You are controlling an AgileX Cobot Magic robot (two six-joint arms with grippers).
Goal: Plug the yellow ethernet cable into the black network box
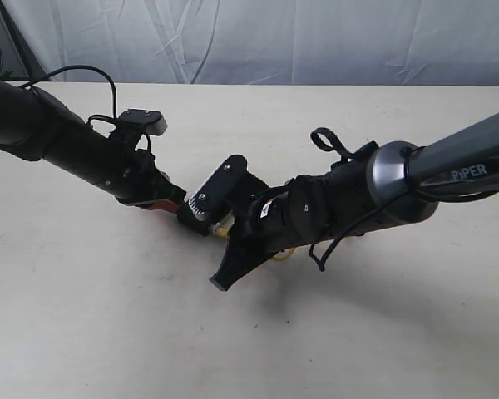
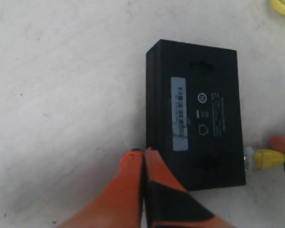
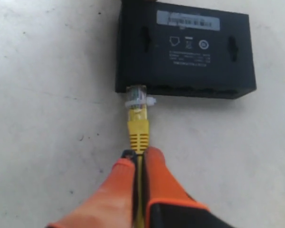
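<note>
The black network box point(image 3: 185, 50) lies flat on the table with its white label strip point(image 3: 188, 20) up. My right gripper point(image 3: 140, 156) is shut on the yellow ethernet cable point(image 3: 137, 126) just behind its boot. The clear plug point(image 3: 136, 95) points at a port at the box's near corner, its tip at the port's mouth. My left gripper point(image 2: 143, 154) is shut with nothing between its fingers, its tips resting against the box point(image 2: 195, 111) at one corner. In the exterior view both grippers meet mid-table, and only a bit of the cable point(image 1: 222, 233) shows there.
The pale table point(image 1: 108, 316) stretches around both arms. A bundled part of the yellow cable point(image 2: 284, 6) lies beyond the box in the left wrist view. A white curtain point(image 1: 274, 37) hangs behind the table.
</note>
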